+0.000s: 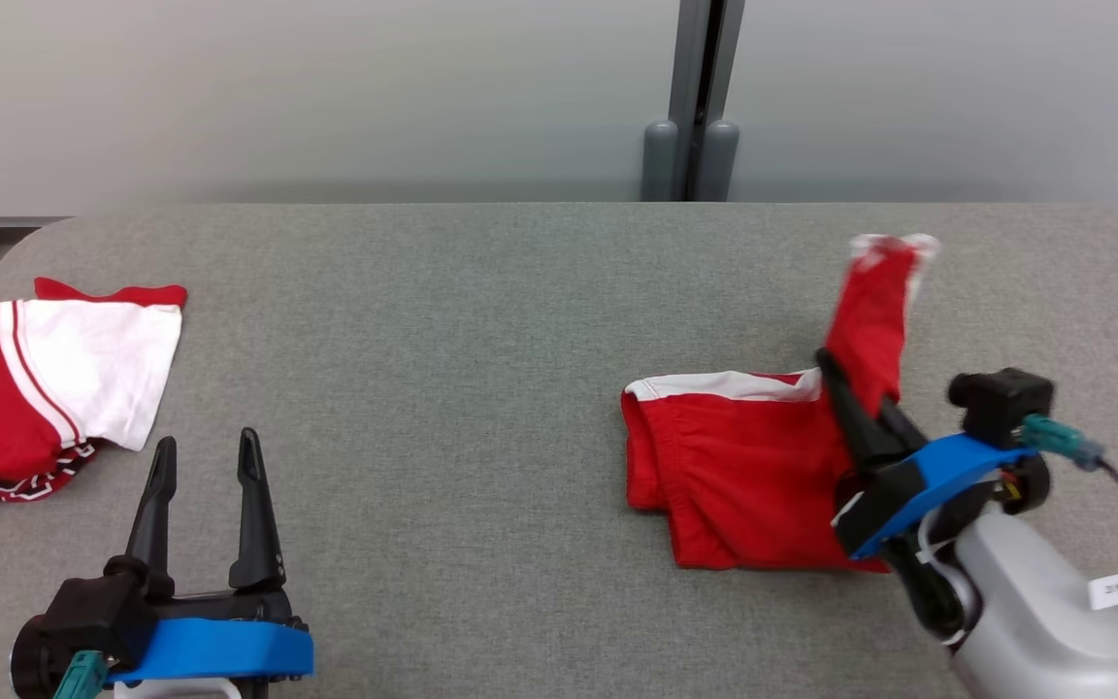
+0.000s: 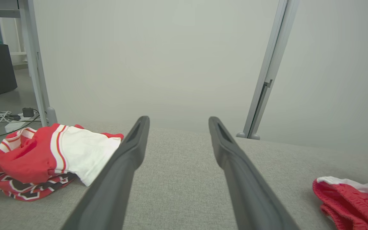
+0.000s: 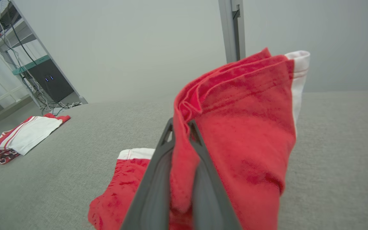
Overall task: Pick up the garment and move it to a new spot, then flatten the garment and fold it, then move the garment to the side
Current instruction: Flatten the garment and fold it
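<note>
The garment (image 1: pixel 734 466), red shorts with a white band, lies on the right part of the grey table (image 1: pixel 481 320). My right gripper (image 1: pixel 845 388) is shut on one end of it and holds that end up off the table, red cloth standing above the fingers. In the right wrist view the garment (image 3: pixel 244 134) is pinched between the right gripper (image 3: pixel 181 127) fingers and drapes over to the right. My left gripper (image 1: pixel 205 456) stands open above the table at the lower left with nothing between its fingers. The left wrist view has the open left gripper (image 2: pixel 177 123) and a garment (image 2: pixel 353 198) edge at lower right.
A pile of red and white clothes (image 1: pixel 45 379) lies at the table's left edge, also the clothes pile (image 2: pixel 43 156) left of my left fingers. A grey post (image 1: pixel 695 107) stands behind the table's far edge. Shelving and cables (image 3: pixel 30 73) stand beyond the table's left end.
</note>
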